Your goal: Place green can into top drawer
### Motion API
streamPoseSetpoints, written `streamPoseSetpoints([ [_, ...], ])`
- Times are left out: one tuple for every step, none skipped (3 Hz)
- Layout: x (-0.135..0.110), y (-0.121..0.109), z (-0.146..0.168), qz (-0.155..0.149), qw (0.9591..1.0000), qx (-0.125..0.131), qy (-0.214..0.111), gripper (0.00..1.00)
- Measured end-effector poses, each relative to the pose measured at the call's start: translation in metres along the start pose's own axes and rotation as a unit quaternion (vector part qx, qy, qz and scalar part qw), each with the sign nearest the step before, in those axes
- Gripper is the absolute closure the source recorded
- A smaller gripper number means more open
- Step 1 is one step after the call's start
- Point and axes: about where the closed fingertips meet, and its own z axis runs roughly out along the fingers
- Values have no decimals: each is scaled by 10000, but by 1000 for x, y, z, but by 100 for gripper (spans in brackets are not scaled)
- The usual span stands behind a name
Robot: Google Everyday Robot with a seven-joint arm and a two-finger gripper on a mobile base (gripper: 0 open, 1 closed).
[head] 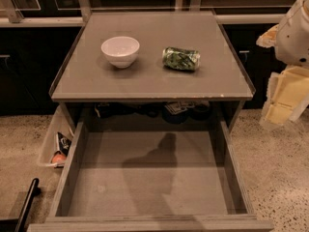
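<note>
The green can (181, 59) lies on its side on the flat grey cabinet top (154, 86), right of centre. The top drawer (154, 178) is pulled out wide open below the cabinet top, and its grey bottom is bare with a shadow across it. My gripper (284, 96) hangs at the far right edge of the view, beside the cabinet. It is right of the can, apart from it, and holds nothing that I can see.
A white bowl (120, 50) stands on the cabinet top left of the can. A clear bin (55, 146) with small items hangs left of the drawer. A black bar (26, 204) lies at bottom left. Dark items (178, 110) sit behind the drawer.
</note>
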Motion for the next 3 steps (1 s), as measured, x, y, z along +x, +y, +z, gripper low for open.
streamPoseSetpoints([
  [0, 0, 0, 0, 10000, 0, 0, 0],
  [-12, -9, 10, -106, 9998, 112, -112, 0],
  [-28, -26, 36, -292, 9988, 338, -194, 0],
])
